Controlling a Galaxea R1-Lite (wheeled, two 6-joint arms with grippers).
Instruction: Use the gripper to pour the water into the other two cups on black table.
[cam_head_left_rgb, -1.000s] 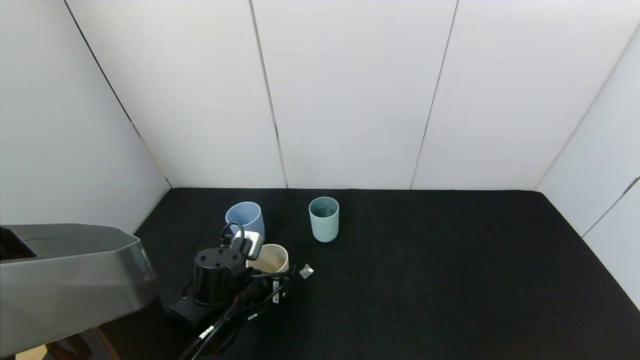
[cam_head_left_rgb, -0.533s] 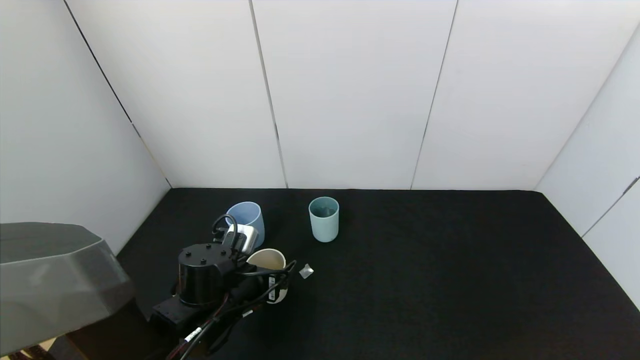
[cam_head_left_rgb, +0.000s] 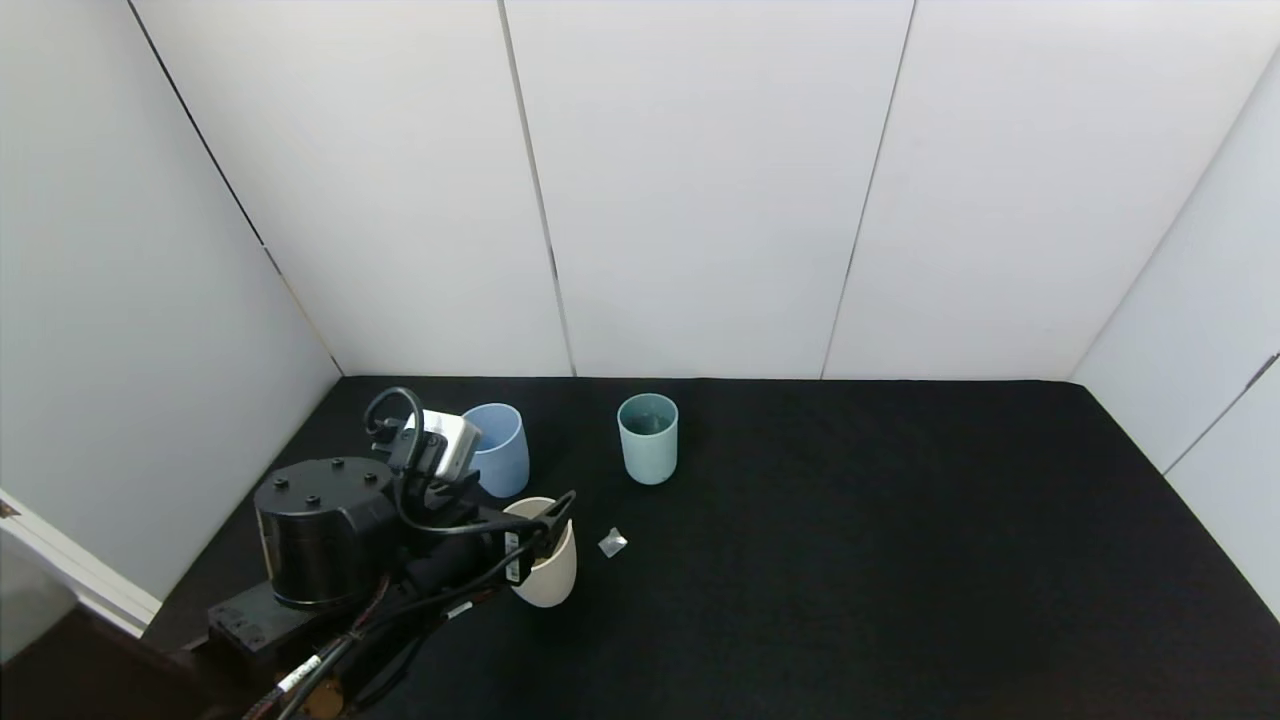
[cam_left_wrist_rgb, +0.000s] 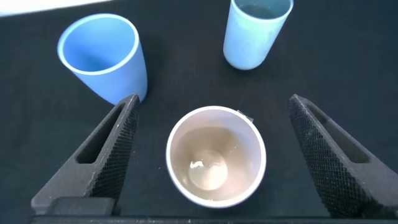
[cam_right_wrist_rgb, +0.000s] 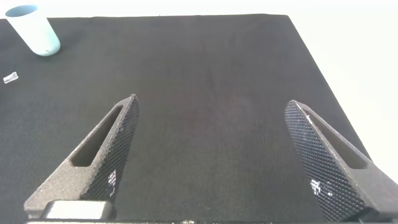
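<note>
A cream-white cup stands upright on the black table, with a little water at its bottom in the left wrist view. My left gripper is open, with its fingers wide on either side of the cup and not touching it. The light blue cup stands just beyond it. The teal-green cup stands farther right. My right gripper is open and empty over bare table; it is out of the head view.
A small shiny scrap lies on the table right of the cream cup and also shows in the right wrist view. White wall panels enclose the table at the back and sides. The teal-green cup shows far off in the right wrist view.
My left arm has risen, uncovering more of the cream cup, which stays in place. The grey body part at the left edge has dropped out of view.
</note>
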